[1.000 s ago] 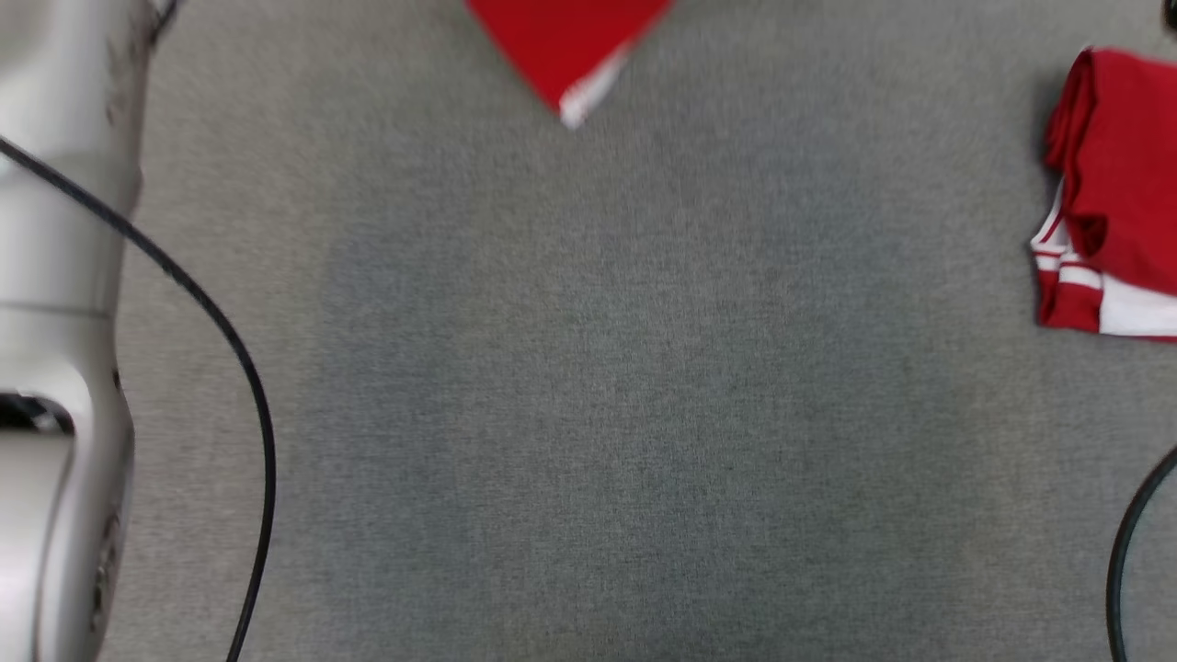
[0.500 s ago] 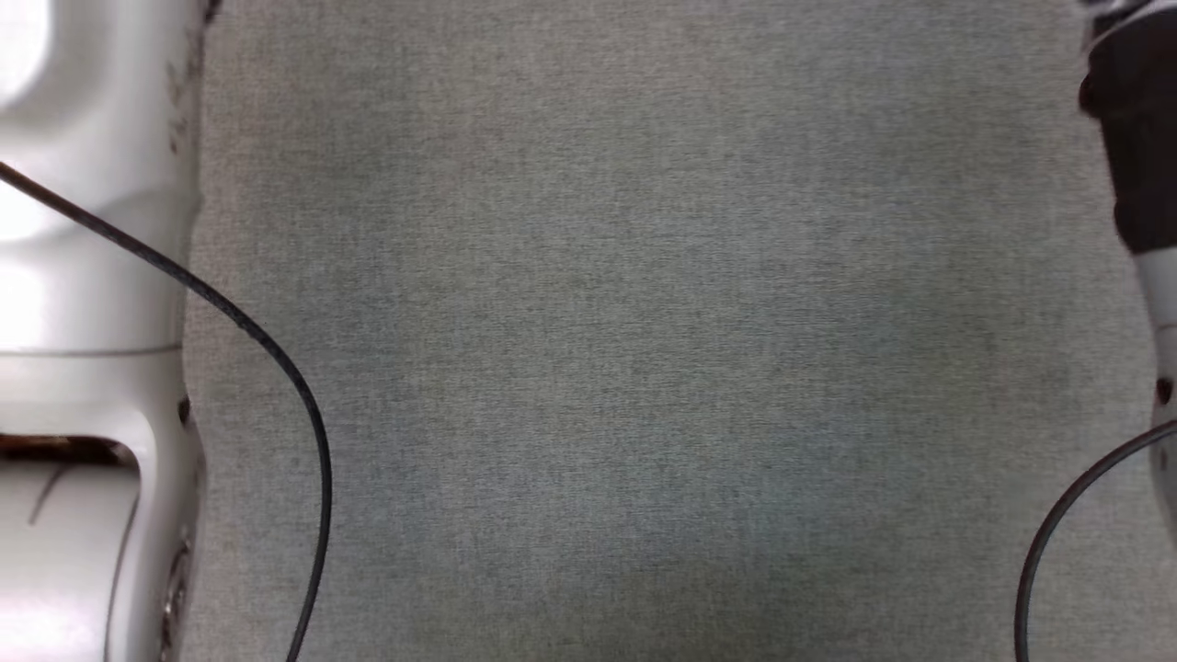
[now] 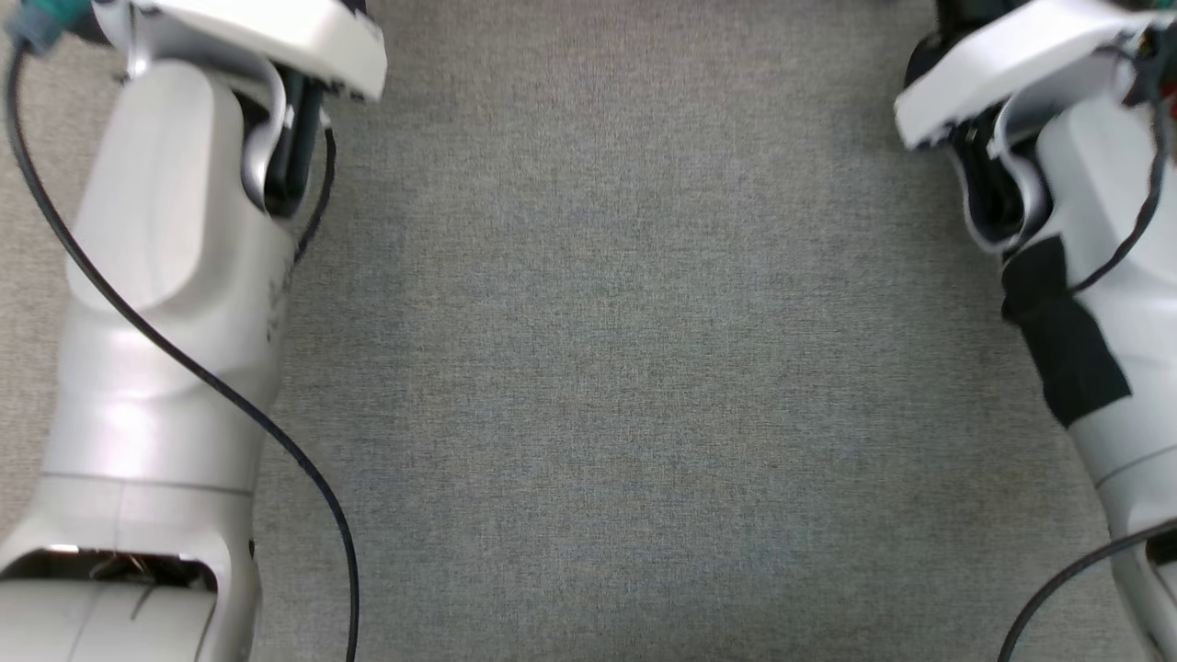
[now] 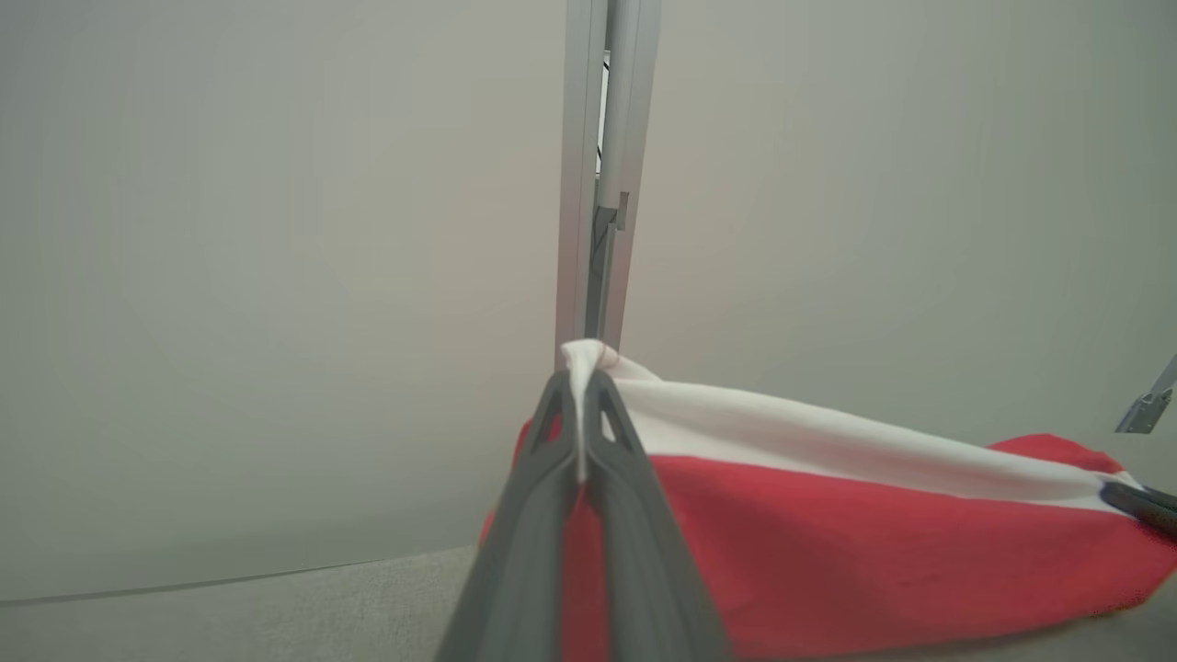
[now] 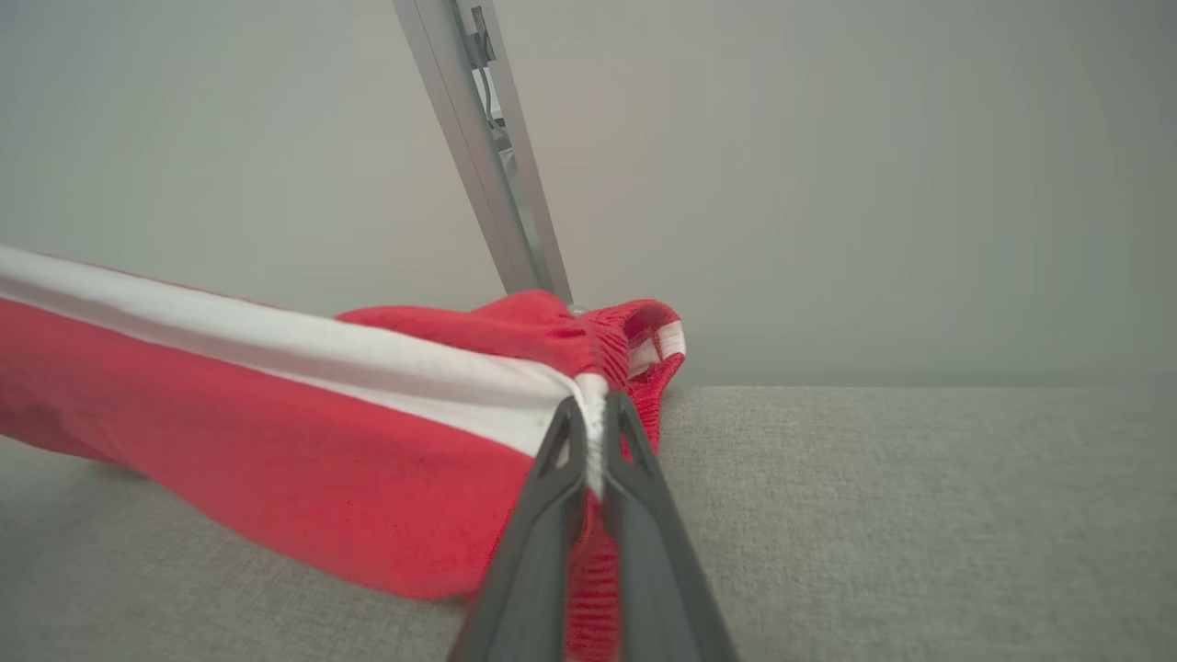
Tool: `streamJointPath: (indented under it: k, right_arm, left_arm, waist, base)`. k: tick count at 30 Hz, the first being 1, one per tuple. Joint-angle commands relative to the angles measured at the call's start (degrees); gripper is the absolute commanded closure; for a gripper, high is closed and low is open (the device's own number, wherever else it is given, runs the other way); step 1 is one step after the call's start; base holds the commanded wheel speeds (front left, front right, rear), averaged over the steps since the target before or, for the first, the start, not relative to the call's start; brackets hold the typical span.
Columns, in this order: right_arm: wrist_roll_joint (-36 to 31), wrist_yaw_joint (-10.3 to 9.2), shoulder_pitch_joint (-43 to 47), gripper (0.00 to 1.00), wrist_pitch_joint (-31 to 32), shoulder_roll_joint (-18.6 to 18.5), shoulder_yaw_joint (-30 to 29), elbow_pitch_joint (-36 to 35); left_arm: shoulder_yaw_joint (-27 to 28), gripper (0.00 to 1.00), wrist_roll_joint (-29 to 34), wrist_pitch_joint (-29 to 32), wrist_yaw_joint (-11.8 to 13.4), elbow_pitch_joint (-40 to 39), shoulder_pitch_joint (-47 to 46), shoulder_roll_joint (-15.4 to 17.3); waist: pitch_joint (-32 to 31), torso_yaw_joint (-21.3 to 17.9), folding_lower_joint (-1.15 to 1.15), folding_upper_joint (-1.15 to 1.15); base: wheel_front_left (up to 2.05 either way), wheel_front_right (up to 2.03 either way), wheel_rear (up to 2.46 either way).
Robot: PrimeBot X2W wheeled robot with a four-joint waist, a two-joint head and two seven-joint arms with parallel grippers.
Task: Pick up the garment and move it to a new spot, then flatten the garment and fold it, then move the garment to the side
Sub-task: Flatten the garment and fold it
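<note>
The garment (image 4: 828, 542) is red with a white stripe and hangs stretched between my two grippers, its lower part resting on the grey cloth surface. My left gripper (image 4: 581, 391) is shut on one white-edged corner. At the opposite end my right gripper (image 5: 594, 414) is shut on the garment (image 5: 276, 460) where the white stripe meets the ribbed red hem. A dark fingertip (image 4: 1140, 501) of the other arm grips the cloth at the far right of the left wrist view. In the head view both pale forearms (image 3: 165, 303) (image 3: 1103, 276) reach up the sides.
Grey fabric table surface (image 3: 625, 368) spreads between the arms. Black cables (image 3: 211, 386) loop along both forearms. A metal frame post (image 4: 602, 175) stands against a plain pale wall behind the table; the same post (image 5: 487, 147) leans across the right wrist view.
The arms have moved: the red garment left the head view and both forearms now show up the sides. The arms have come down.
</note>
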Motion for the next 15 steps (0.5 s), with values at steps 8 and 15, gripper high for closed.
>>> streamJointPath:
  k: [8, 15]
  right_arm:
    - [6.83, 0.00, 9.31, 1.00, -0.21, -2.81, 9.60, 0.59]
    - [14.38, -0.01, 14.62, 1.00, -0.22, -5.22, 16.03, 2.62]
  left_arm:
    - [-5.27, 1.00, 0.09, -0.05, -0.19, 0.49, 10.11, 1.71]
    - [-12.12, 1.00, -0.39, -0.05, -0.20, 0.50, 17.50, 4.36]
  waist:
    - [-8.52, -0.19, 0.00, 0.00]
    - [-14.25, 0.20, 0.00, 0.00]
  base:
    - [0.00, 0.00, 0.00]
    - [0.00, 0.00, 0.00]
